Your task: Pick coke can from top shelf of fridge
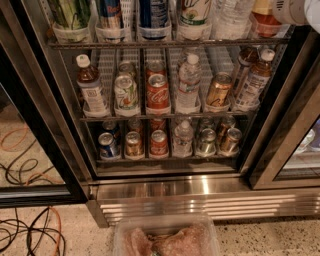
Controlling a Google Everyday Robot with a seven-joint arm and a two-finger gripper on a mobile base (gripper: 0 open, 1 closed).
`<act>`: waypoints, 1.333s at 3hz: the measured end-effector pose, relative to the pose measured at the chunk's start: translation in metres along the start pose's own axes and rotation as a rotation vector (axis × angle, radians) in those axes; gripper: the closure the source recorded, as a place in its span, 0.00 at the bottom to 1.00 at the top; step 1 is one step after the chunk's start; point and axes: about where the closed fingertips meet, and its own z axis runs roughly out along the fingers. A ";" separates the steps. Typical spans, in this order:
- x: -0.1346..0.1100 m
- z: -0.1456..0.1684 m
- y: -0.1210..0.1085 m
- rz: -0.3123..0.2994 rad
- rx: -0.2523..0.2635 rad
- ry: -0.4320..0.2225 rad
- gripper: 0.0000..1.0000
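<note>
Gripper shows only as a white part at the upper right corner; its state cannot be told; coke can stands on the middle rack of the fridge; none is visible on the top shelf. Risk: close-packed neighbours invite a wrong grasp or a toppled water bottle.

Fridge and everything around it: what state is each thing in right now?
fridge: door looks open, racks exposed.
coke can: upright on the middle visible rack, untouched.
top shelf: stocked with bottles and cans.
water bottle: upright, capped.
clear tub: holds something pinkish.
gripper: out of frame; only a white arm part shows at the top right corner.
</note>
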 end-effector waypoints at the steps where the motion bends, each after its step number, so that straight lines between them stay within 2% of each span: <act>1: 0.000 0.000 0.000 0.000 0.000 0.000 1.00; 2: -0.003 -0.011 -0.003 0.025 -0.007 0.027 1.00; 4: -0.006 -0.013 -0.005 0.033 -0.008 0.035 1.00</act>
